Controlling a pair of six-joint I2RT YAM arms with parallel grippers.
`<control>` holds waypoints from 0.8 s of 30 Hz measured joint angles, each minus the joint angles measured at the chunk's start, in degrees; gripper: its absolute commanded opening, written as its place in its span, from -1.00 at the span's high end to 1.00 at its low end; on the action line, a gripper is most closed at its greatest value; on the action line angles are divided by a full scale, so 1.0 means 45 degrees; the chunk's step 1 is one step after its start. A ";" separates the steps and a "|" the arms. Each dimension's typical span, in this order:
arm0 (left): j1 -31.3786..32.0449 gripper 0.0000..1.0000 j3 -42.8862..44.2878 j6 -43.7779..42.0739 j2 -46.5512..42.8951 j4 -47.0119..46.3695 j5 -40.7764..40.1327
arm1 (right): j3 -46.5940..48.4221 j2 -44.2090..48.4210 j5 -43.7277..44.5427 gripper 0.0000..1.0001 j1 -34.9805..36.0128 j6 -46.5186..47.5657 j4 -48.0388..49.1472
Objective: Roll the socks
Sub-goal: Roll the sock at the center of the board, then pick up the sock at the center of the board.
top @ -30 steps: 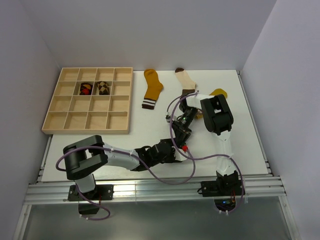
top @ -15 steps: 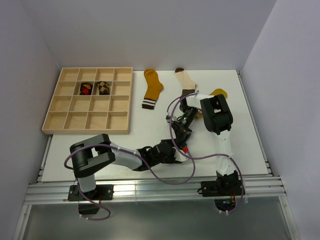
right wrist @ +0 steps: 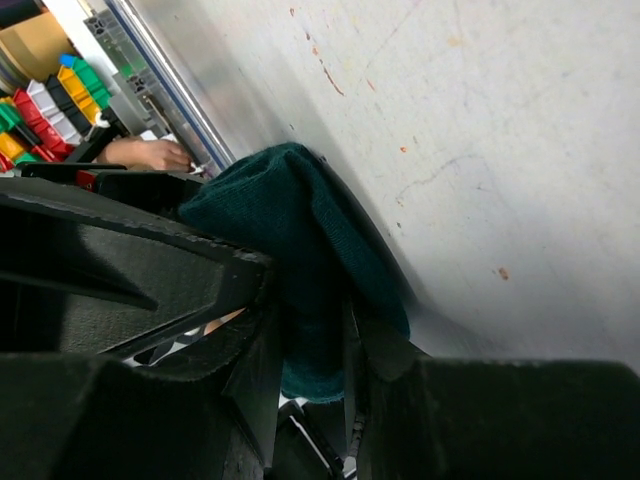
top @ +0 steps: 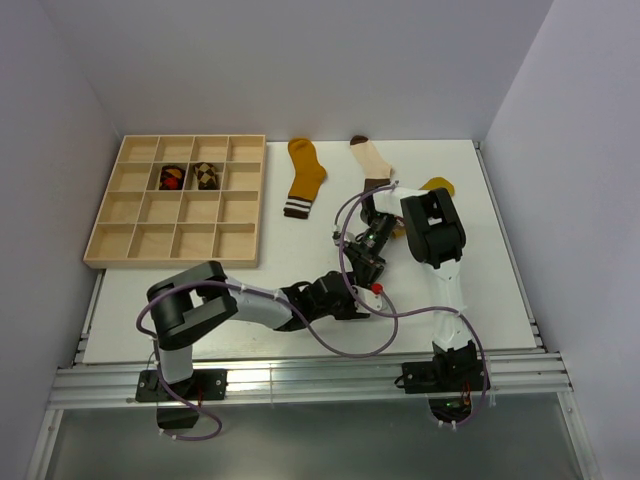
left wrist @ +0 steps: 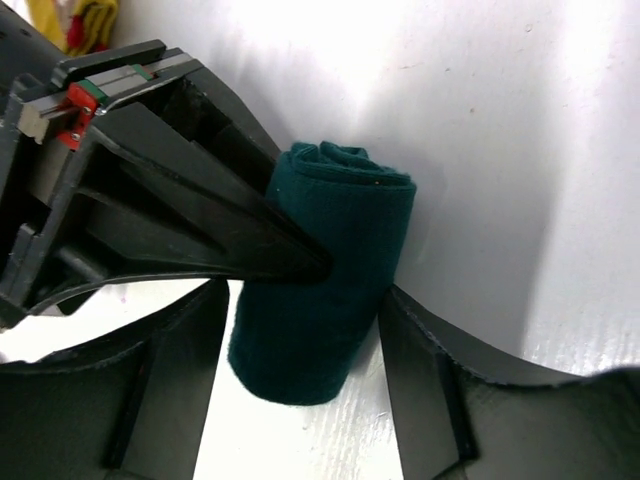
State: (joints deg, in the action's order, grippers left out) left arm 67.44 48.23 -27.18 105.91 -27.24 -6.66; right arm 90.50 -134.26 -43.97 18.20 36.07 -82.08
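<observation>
- Top external: a mustard sock with striped cuff (top: 303, 180) lies flat on the far side of the white surface (top: 490, 285).
- Left wrist: a rolled teal fabric sock (left wrist: 340, 230) lies between the left pincer (left wrist: 305, 300) fingers but does not touch both. They are not clenched.
- Right wrist: the right pincer (right wrist: 310, 340) is clenched on that roll.

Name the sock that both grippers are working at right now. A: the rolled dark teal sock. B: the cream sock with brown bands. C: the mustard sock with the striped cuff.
A: the rolled dark teal fabric sock lies between the spread fingers of the left gripper, and the right gripper pinches it.
</observation>
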 measured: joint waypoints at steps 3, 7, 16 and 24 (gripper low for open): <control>-0.0068 -0.20 0.0175 0.0316 0.0112 0.0214 0.0321 | 0.0053 -0.0044 0.0024 0.51 -0.0019 0.0141 -0.0083; -0.0112 -0.04 0.0520 0.0729 0.0335 0.0481 0.0651 | 0.0073 -0.0053 0.0219 0.50 -0.0107 0.0345 -0.0228; -0.0481 0.42 0.1846 0.1593 0.0782 0.2181 0.1817 | 0.0073 -0.0053 0.0563 0.23 -0.0330 0.0704 -0.0442; -0.0729 0.89 0.2671 0.2059 0.1064 0.3240 0.2535 | -0.0063 0.0209 0.0602 -0.06 -0.0695 0.0651 -0.0350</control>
State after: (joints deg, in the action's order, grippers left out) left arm 64.16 60.25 -17.91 110.69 -12.67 4.75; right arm 90.21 -133.32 -41.25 15.07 39.00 -83.66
